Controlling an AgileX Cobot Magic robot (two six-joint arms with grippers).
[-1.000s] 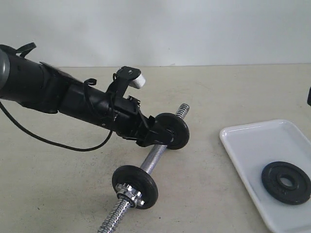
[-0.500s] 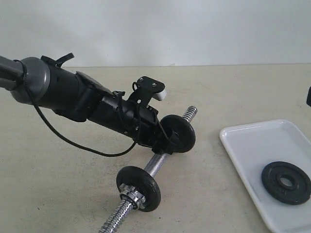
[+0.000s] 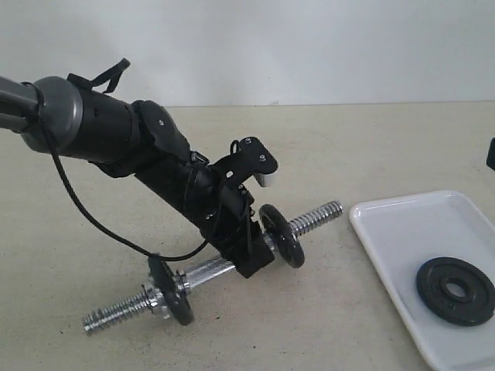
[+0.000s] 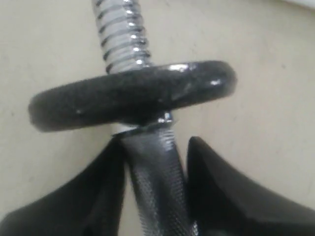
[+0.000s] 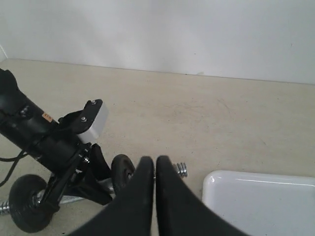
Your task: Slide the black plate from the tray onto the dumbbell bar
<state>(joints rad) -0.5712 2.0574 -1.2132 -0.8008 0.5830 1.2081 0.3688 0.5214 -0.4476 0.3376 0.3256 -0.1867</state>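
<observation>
The black plate lies flat in the white tray at the right, untouched. The dumbbell bar stretches across the table, its threaded end pointing at the tray. Two other black discs ride on it, one beside my left gripper and one near the far end. In the left wrist view my left gripper is shut on the bar's knurled middle, just behind a disc. My right gripper hovers shut and empty near the tray.
A black cable hangs from the left arm down to the table. A dark part shows at the exterior view's right edge. A white wall backs the beige table.
The left gripper has swung the bar round and lowered it. The bar pointed away from the camera before; now it runs across, its threaded end toward the tray. The plate in the tray has not moved.
</observation>
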